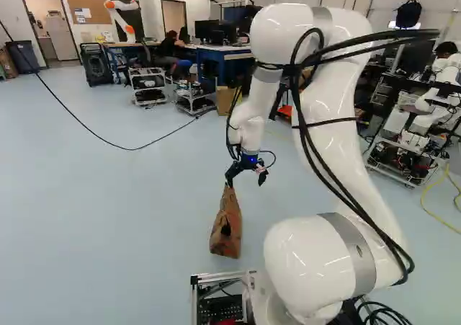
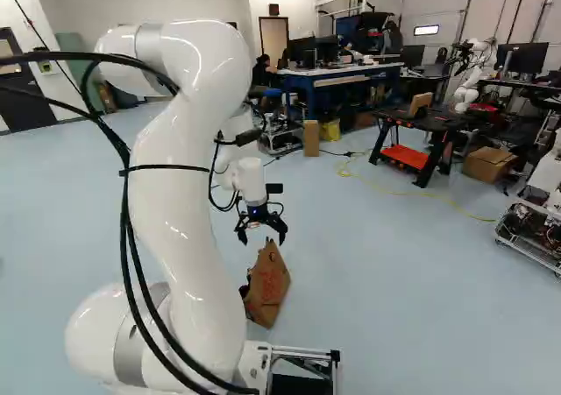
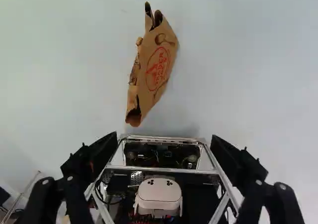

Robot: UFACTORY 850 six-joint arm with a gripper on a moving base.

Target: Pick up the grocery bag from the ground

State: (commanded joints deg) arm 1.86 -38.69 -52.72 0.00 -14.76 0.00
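The brown paper grocery bag (image 1: 227,228) lies on the floor a short way in front of the base; in the right base view the bag (image 2: 267,285) shows red print on its side. My gripper (image 1: 246,179) hangs above it, pointing down, and the gripper (image 2: 261,236) shows over the bag's upper end in the right base view. In the wrist view the gripper (image 3: 164,147) stands wide open with nothing between its fingers. The crumpled bag (image 3: 156,67) lies ahead of the fingers, apart from both, on the bare floor.
The base's metal frame (image 3: 164,170) shows beyond the gap between the fingers. Farther off stand wheeled carts (image 1: 149,86), a blue workbench (image 2: 337,78), a black stand with an orange shelf (image 2: 405,156) and cardboard boxes (image 2: 488,164). Another robot (image 1: 441,87) stands at the right.
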